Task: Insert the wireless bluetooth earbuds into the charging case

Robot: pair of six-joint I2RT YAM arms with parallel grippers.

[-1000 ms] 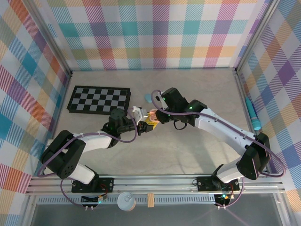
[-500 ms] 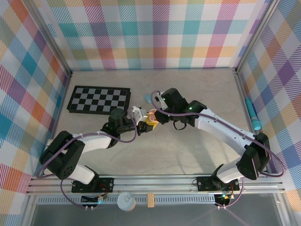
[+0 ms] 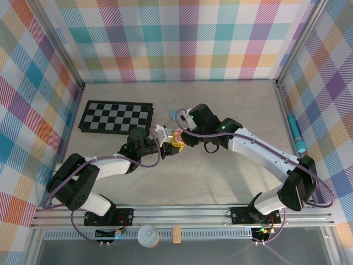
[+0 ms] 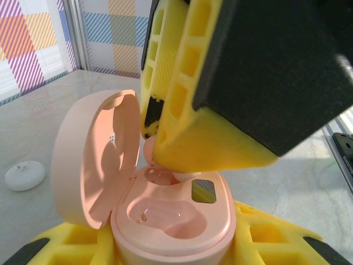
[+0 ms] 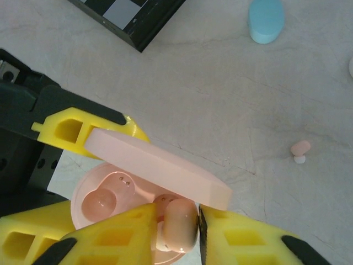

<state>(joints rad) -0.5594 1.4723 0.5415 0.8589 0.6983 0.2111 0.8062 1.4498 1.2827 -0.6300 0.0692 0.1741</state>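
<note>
The left gripper (image 4: 171,245) has its yellow jaws pressed on the base of the pink charging case (image 4: 175,223), which sits upright between them with its lid swung open. From the top view the right gripper (image 3: 181,136) meets it tip to tip. The right wrist view looks straight down between the right gripper's jaws: a pink earbud (image 5: 182,226) stands there, its lower end in one well of the case, the jaws close on either side, though whether they are pinching it I cannot tell. The left wrist view shows this from the side, with the other well beside the right gripper's jaws showing small gold contacts. That view also shows a white case (image 4: 25,175) on the worktop (image 5: 220,110), well left of the jaws. In the right wrist view, a second pink earbud (image 5: 300,149) lies loose, well apart to the right of the jaws, with a light-blue case (image 5: 266,19) and a chessboard (image 5: 129,14) beyond.
</note>
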